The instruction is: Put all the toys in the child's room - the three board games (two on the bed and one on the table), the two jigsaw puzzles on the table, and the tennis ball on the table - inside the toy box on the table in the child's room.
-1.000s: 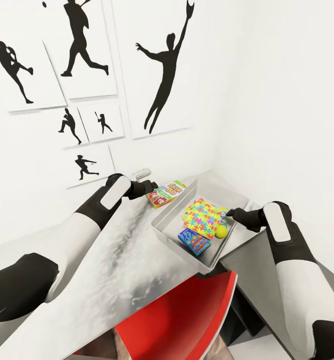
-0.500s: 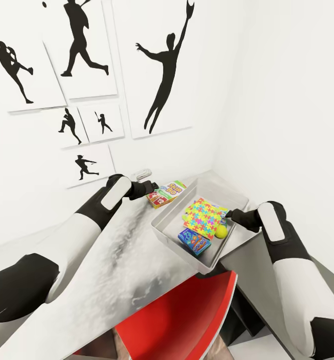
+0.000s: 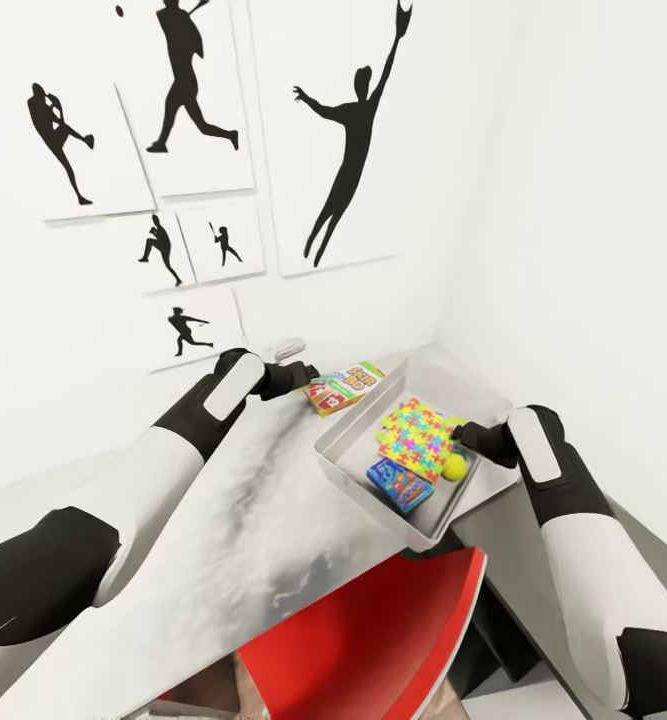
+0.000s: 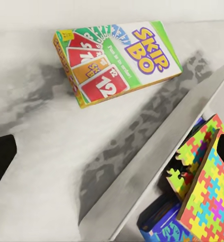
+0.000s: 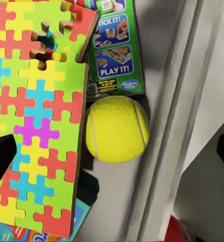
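I see toy box crowded: puzzle sheets, blue game box, tennis ball against near wall. Bare floor at near end. Table open my left; card game box lies just outside box wall

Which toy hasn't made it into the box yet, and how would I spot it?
Find the grey toy box on the pale table under the silhouette pictures. Just outside its far wall, in front of the left gripper, lies the Skip-Bo card game. It alone lies on the tabletop; the puzzles, tennis ball and blue box sit inside.
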